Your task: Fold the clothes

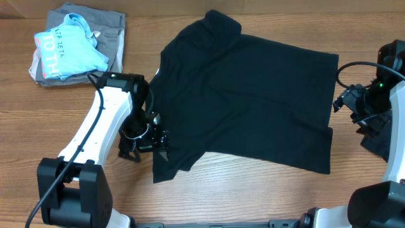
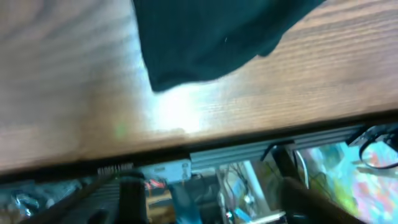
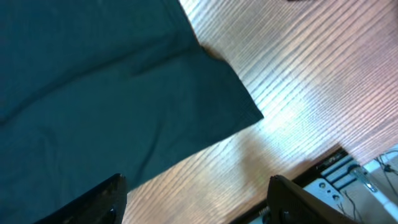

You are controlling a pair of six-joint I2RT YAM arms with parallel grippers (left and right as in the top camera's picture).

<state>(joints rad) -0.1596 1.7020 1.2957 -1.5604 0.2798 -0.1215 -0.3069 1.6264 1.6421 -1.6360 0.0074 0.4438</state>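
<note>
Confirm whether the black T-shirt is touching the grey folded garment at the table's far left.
Apart. The overhead view shows a strip of bare wooden table between the black T-shirt and the grey folded garment.

Black T-shirt [image 1: 247, 95]; brown woodgrain table [image 1: 38, 114].

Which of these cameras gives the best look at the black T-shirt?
The overhead view: the whole black T-shirt lies spread on the table, both sleeves visible. The left wrist view catches only a blurred corner; the right wrist view only one edge and corner.
</note>
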